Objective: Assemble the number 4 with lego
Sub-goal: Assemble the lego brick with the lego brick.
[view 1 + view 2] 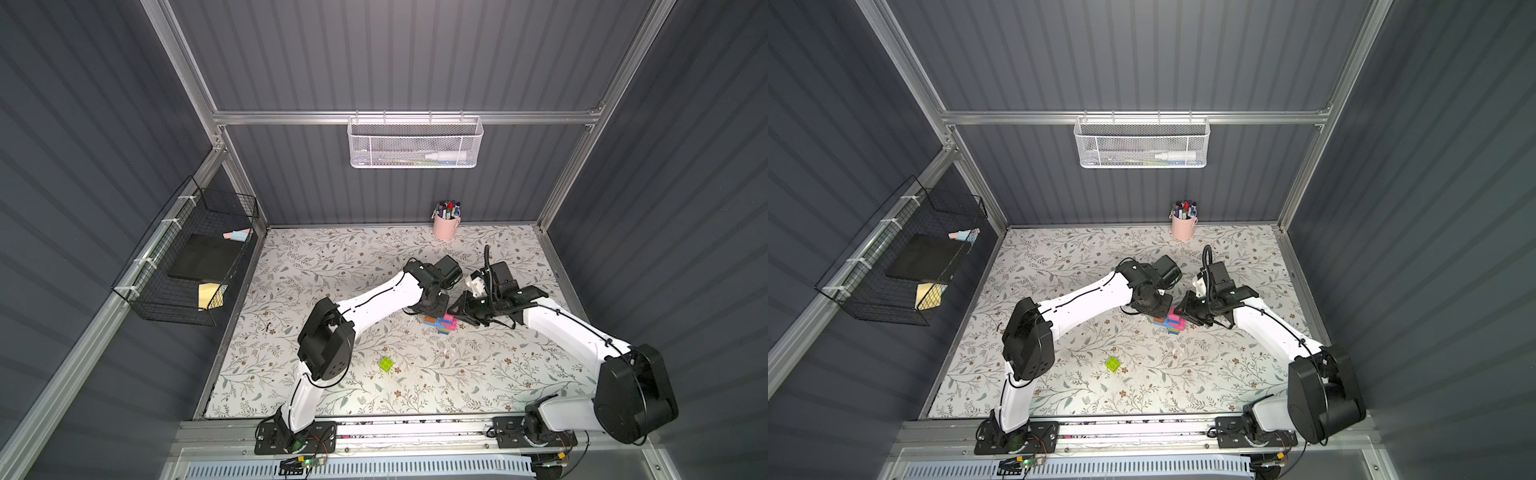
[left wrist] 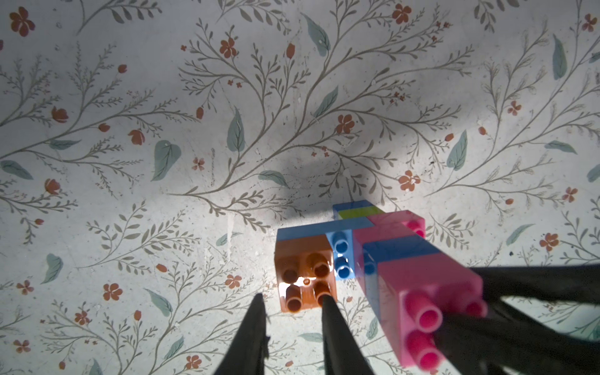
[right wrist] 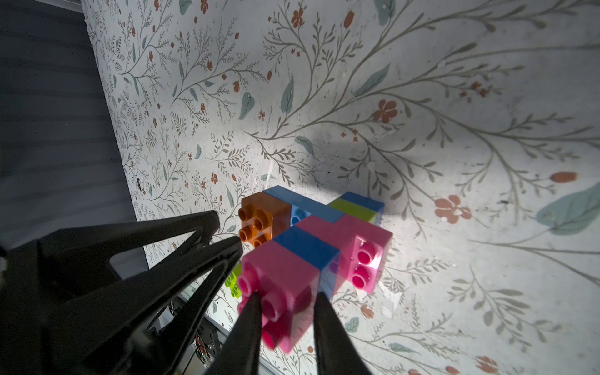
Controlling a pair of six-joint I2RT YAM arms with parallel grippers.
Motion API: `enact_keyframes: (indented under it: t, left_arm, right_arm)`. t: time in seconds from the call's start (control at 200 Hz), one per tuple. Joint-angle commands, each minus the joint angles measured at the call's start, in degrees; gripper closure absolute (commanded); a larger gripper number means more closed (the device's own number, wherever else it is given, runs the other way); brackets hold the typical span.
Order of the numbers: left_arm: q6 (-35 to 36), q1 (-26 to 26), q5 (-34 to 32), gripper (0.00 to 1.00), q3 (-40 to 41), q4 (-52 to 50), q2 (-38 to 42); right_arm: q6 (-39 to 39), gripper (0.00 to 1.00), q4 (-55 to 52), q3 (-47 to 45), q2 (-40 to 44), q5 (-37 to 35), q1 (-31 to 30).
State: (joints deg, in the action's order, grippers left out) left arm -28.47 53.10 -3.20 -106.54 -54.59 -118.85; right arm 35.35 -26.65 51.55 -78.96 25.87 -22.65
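Flat multicoloured number 4 [image 1: 441, 324] of joined plastic bricks is held above mid floral-print mat [image 1: 332, 257], between both grippers. Right gripper [image 3: 288, 297] is clamped on the figure's pink end brick [image 3: 282, 276], one finger each side. Left gripper [image 2: 292, 298] is drawn in, tips at the orange corner brick [image 2: 303, 276], one finger touching a stud; can't tell if it grips. Loose lime green brick [image 1: 386, 364] sits well apart, nearer the arm bases.

We find the number 4 [image 1: 441, 324] above the mat [image 1: 332, 270]; a loose brick [image 1: 386, 364] at its seven o'clock; the pen cup [image 1: 445, 226] at twelve.
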Motion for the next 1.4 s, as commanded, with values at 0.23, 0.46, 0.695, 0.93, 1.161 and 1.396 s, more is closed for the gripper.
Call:
enact_keyframes:
  t: [0.23, 0.46, 0.695, 0.93, 1.161, 1.396]
  left_arm:
    - [2.0, -0.3, 0.0, 0.78, -1.4, -2.0, -2.1]
    - [2.5, -0.3, -0.2, 0.79, -1.6, -1.9, -3.8]
    - [2.3, -0.3, -0.9, 0.79, -1.1, -1.4, -2.0]
    - [1.5, -0.7, -5.3, 0.58, -0.2, -0.8, 3.4]
    - [3.4, -0.9, -5.3, 0.35, 6.1, -2.1, 9.9]
    - [16.0, -0.7, -4.1, 0.13, 23.4, -2.3, 21.3]
  right_arm:
    - [-0.9, 0.71, -6.8, -1.6, -2.5, -3.8, -0.4]
    - [-0.8, 0.71, -6.7, -1.6, -2.5, -3.8, -0.3]
    - [-0.8, 0.71, -6.8, -1.8, -2.5, -3.9, -0.3]
    - [-1.1, 0.71, -6.9, -1.7, -2.5, -3.8, -0.3]
    - [-1.6, 0.71, -7.1, -1.5, -2.9, -4.0, -0.3]
    - [-2.1, 0.71, -7.6, -0.8, -3.2, -4.1, -0.3]
